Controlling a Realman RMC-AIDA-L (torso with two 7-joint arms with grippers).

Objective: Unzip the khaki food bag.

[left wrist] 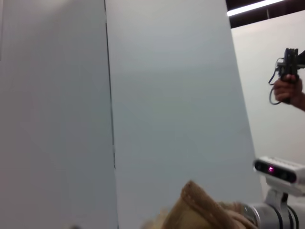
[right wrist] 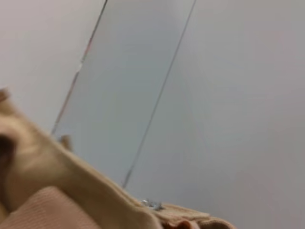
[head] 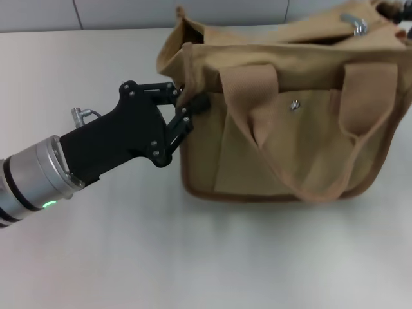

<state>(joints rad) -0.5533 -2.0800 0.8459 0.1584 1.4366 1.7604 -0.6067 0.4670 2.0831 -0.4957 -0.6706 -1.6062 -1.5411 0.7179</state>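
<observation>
From the head view you see the khaki food bag (head: 283, 122) sitting on the pale table (head: 96, 257). It fills the upper right of the frame. Its one wide handle hangs in a loop over the front side, and a small metal snap (head: 294, 105) shines inside the loop. The top of the bag gapes a little, and a silver zipper pull (head: 356, 24) sticks up near the upper right corner.

Your left gripper (head: 185, 106) comes in from the lower left. Its black fingers are squeezed together on the bag's left end, pinching the cloth near the top corner. A green light (head: 48, 205) glows on the silver wrist.

At the very top right corner you can just see a dark bit right by the zipper pull. It may be your right gripper (head: 402, 22), but too little shows to tell if it is open or closed.

In the left wrist view you see mostly grey wall panels (left wrist: 167, 95). A tan corner of the bag (left wrist: 200, 210) pokes up at the bottom middle. A white camera unit (left wrist: 279, 174) sits at the lower right.

In the right wrist view, tan bag cloth (right wrist: 62, 191) fills the lower left. A small silver piece (right wrist: 152, 204) glints at the bottom middle. Grey wall panels (right wrist: 214, 95) fill the remainder.
</observation>
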